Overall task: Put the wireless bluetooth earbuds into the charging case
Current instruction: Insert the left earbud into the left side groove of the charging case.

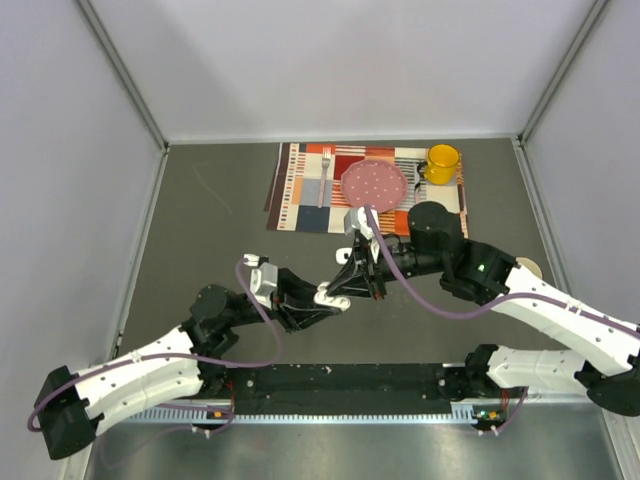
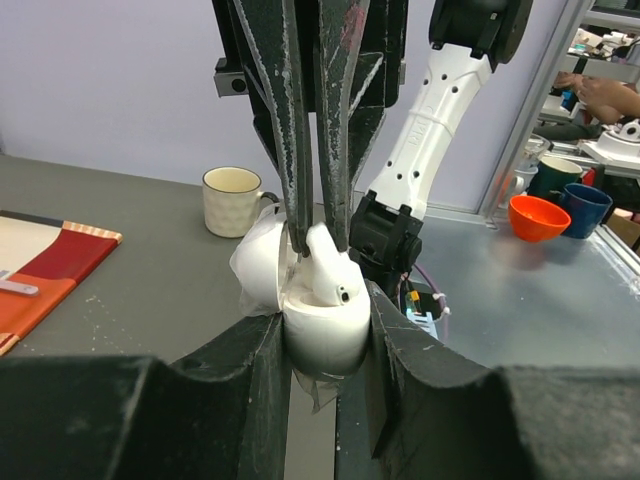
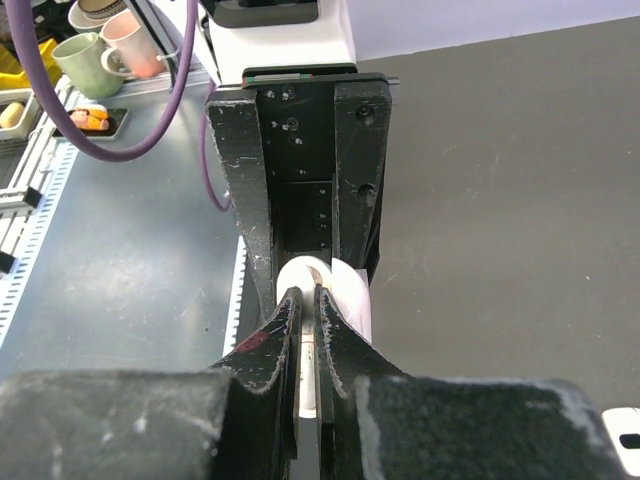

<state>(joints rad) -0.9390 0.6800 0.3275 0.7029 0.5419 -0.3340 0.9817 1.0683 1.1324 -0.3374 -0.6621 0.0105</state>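
My left gripper [image 2: 322, 322] is shut on the white charging case [image 2: 322, 340], holding it above the table with its lid [image 2: 256, 262] swung open to the left. My right gripper [image 3: 307, 300] reaches in nearly level from the right, shut on a white wireless bluetooth earbud [image 2: 332, 272] whose lower part sits in the case's opening. In the right wrist view the earbud [image 3: 308, 372] shows as a thin white strip between the fingers, with the case [image 3: 350, 300] just beyond the tips. In the top view both grippers meet at the case [image 1: 328, 295] mid-table.
A striped placemat [image 1: 300, 190] at the back carries a fork [image 1: 325, 172], a pink plate [image 1: 374, 183] and a yellow mug [image 1: 441, 163]. A cream mug [image 2: 232, 200] stands far to the right of the case. An orange bowl [image 2: 538, 217] lies off the table.
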